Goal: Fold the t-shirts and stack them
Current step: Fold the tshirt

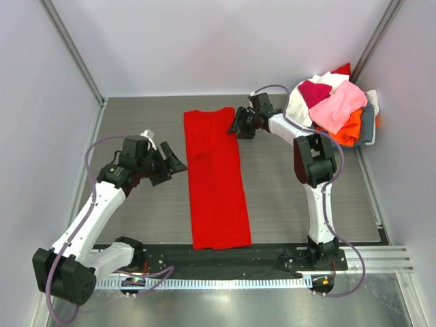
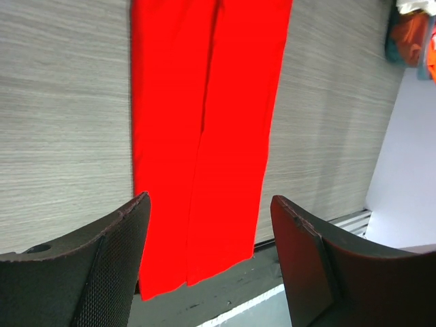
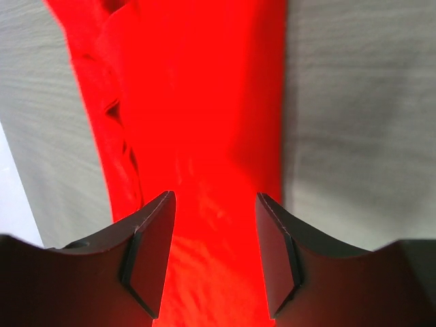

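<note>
- Bright red cloth t-shirt (image 1: 214, 184), folded into a long narrow strip, lies flat on the grey wood-grain desk (image 1: 293, 197), running near to far.
- Left tool (image 1: 176, 165): jaws apart, empty, just left of the strip. Right tool (image 1: 236, 127): jaws apart over its far right corner, nothing pinched.
- Risk: pinching only the top layer would peel the fold open on lifting.
- Risk: unequal pulls would skew the next fold.

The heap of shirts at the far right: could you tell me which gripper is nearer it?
Right. The right gripper is over the far end of the red shirt, just left of the heap; the left gripper is beyond the shirt's left edge.
</note>
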Controlling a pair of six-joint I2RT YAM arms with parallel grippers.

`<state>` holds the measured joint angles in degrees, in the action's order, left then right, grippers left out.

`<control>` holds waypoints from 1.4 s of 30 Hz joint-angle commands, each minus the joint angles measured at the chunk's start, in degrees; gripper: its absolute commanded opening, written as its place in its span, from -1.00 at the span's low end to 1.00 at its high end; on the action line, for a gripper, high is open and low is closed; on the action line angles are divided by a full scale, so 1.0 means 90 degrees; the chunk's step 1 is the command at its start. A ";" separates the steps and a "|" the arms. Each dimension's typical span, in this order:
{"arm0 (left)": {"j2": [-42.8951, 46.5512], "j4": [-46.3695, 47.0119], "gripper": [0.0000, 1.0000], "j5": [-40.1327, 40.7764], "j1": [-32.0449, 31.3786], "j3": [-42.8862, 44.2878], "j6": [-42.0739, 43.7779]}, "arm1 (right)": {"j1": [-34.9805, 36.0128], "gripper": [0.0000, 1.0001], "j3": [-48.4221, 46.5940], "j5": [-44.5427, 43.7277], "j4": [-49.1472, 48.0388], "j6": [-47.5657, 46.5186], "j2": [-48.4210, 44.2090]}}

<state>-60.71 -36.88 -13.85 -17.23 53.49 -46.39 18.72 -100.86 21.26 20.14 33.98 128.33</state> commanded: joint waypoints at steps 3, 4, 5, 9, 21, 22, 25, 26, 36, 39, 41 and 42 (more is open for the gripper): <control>0.0211 -0.0003 0.45 -0.0063 0.0001 -0.0513 0.0106 | -0.0205 0.11 -0.0883 0.0314 -0.0080 0.0072 0.0496; 0.0251 -0.0032 0.45 -0.0063 0.0001 -0.0572 0.0125 | -0.0215 0.12 -0.1057 0.0372 -0.0080 0.0024 0.0709; 0.0299 -0.0013 0.45 -0.0034 0.0001 -0.0785 0.0125 | -0.0224 0.12 -0.1156 0.0402 -0.0089 0.0004 0.0818; 0.0553 -0.0023 0.44 -0.0044 0.0001 -0.1246 0.0135 | -0.0264 0.13 -0.1664 0.0616 -0.0089 0.0014 0.1404; 0.1188 0.0289 0.40 -0.0297 0.0001 -0.2193 -0.0236 | -0.0605 -0.71 -0.2124 -0.0097 -0.0616 0.0199 0.1991; 0.1189 0.0299 0.40 -0.0288 0.0001 -0.2233 -0.0226 | -0.0683 -0.85 -0.2191 0.0088 -0.0704 0.0344 0.2107; 0.1169 0.0387 0.40 -0.0209 0.0001 -0.2252 -0.0236 | -0.0927 -0.92 -0.2358 0.0245 -0.0841 0.0579 0.2293; 0.1140 0.0513 0.40 -0.0239 0.0001 -0.2291 -0.0255 | -0.1024 -0.91 -0.2387 0.0275 -0.0938 0.0638 0.2323; 0.0661 0.1363 0.40 -0.0346 -0.0262 -0.2633 -0.0558 | -0.1074 0.22 -0.1036 0.0726 -0.1115 0.0308 0.1242; 0.0632 0.1461 0.39 -0.0161 -0.0633 -0.2663 -0.0753 | -0.1074 0.22 0.0602 0.0412 -0.1280 0.0122 0.0034; 0.0583 0.1500 0.37 -0.0034 -0.0906 -0.2721 -0.0831 | -0.1055 0.19 0.1447 0.0353 -0.1427 0.0082 -0.0603; 0.0564 0.1501 0.36 -0.0014 -0.1004 -0.2741 -0.0899 | -0.1035 0.18 0.2263 0.0266 -0.1437 0.0005 -0.1197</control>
<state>-55.27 -26.72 -15.16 -24.14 29.41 -52.42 8.71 -91.64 26.57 6.39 37.28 128.73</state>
